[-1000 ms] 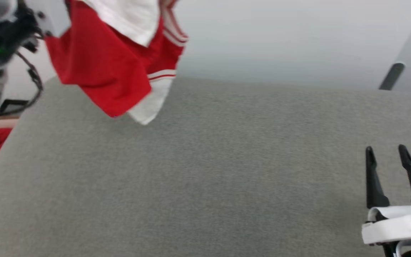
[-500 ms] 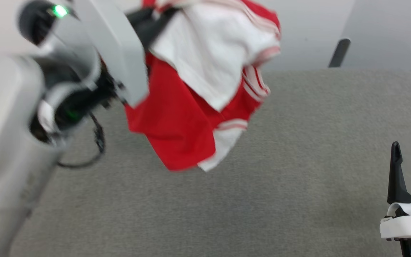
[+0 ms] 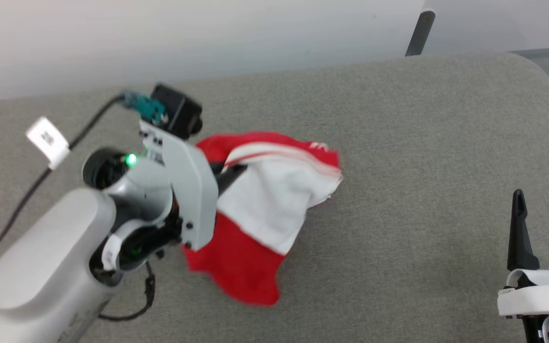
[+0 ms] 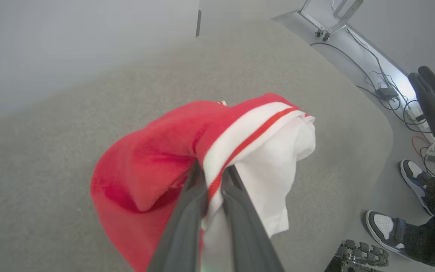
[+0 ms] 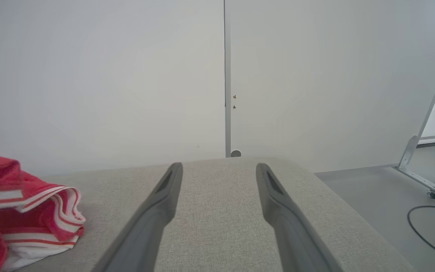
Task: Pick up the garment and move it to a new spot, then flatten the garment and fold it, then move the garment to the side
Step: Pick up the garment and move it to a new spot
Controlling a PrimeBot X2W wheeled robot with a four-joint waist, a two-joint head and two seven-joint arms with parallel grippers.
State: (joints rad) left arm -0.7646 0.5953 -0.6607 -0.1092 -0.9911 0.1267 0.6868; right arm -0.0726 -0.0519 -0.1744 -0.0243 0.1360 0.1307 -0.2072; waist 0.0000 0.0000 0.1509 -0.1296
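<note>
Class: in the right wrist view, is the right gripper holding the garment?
No: the right gripper is open with nothing between its fingers, and the garment sits apart at that view's left.

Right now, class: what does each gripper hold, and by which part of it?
The left gripper is shut on the garment, pinching its red-and-white striped trim beside the white sleeve. The right gripper is open and holds nothing.

Grey fabric surface (image 3: 398,143), white wall (image 5: 127,75), person's sneakers (image 4: 385,228), floor cables (image 4: 387,92), wheeled metal frame (image 5: 415,178)
</note>
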